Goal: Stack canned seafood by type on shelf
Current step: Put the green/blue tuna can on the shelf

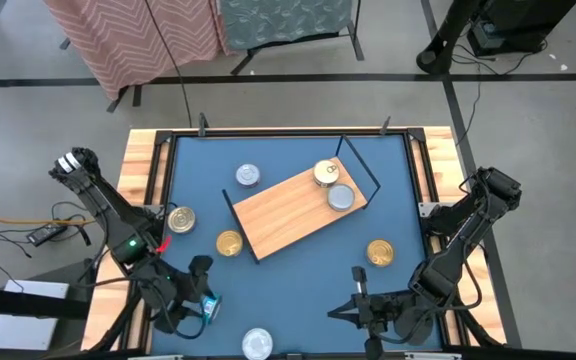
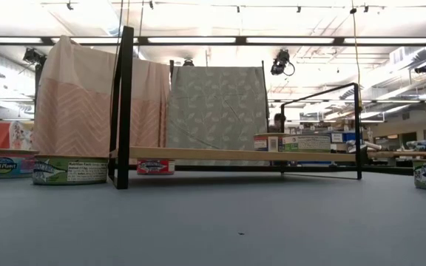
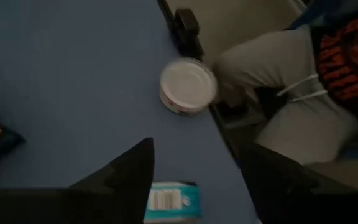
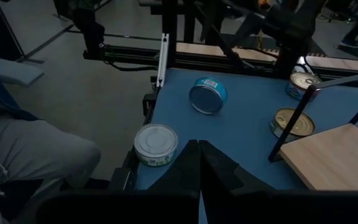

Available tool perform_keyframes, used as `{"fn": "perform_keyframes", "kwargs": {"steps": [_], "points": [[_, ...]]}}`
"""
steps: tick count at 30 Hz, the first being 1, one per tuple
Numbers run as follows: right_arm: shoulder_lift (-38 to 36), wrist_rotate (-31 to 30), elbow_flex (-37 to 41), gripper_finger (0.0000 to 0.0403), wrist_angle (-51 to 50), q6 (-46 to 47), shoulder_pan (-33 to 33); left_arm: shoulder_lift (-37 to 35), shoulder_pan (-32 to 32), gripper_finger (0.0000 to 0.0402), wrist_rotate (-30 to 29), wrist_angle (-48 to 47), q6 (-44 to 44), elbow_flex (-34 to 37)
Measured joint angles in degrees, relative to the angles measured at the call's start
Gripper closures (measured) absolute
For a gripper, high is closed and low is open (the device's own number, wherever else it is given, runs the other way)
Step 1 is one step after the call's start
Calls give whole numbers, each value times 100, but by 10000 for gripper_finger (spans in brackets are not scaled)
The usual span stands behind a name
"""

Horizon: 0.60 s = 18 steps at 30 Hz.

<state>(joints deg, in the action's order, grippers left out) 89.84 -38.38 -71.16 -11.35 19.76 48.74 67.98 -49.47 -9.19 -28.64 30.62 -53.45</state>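
The shelf (image 1: 298, 210), a light-wood board with black wire ends, stands aslant mid-table and bears a gold tin (image 1: 325, 173) and a silver tin (image 1: 340, 196). Loose tins rest flat on the blue table: silver (image 1: 246, 176), gold (image 1: 181, 219), gold (image 1: 229, 243), gold (image 1: 379, 252), and silver (image 1: 257, 343) at the near edge. A blue-labelled tin (image 4: 208, 95) stands tilted on its rim at the near left. My left gripper (image 1: 200, 295) is open and empty, well above that tin (image 3: 171, 200). My right gripper (image 4: 199, 163) hovers shut at the near right, touching nothing. My left gripper stands open above the blue-labelled tin, coming slanting down from the table's left. Neither finger touches the tin. The tin sits tilted with its lower rim on the table.
A person in grey trousers (image 3: 278, 81) sits just beyond the table's near edge, close to the silver tin (image 3: 188, 85). The wooden rim (image 1: 148, 170) bounds the table. Cloth-draped racks (image 2: 95, 103) stand behind the far edge.
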Motion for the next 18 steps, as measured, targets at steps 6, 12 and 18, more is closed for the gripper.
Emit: {"fn": "perform_keyframes", "kwargs": {"steps": [6,12,18], "points": [[0,54,0,392,-8,138,-87,363,0,117,1091,-274,674,-2],[0,95,0,392,-13,163,-156,952,2,116,1835,-433,641,0],[0,130,0,392,-78,155,-174,1120,-2,117,1982,-458,386,0]]}}
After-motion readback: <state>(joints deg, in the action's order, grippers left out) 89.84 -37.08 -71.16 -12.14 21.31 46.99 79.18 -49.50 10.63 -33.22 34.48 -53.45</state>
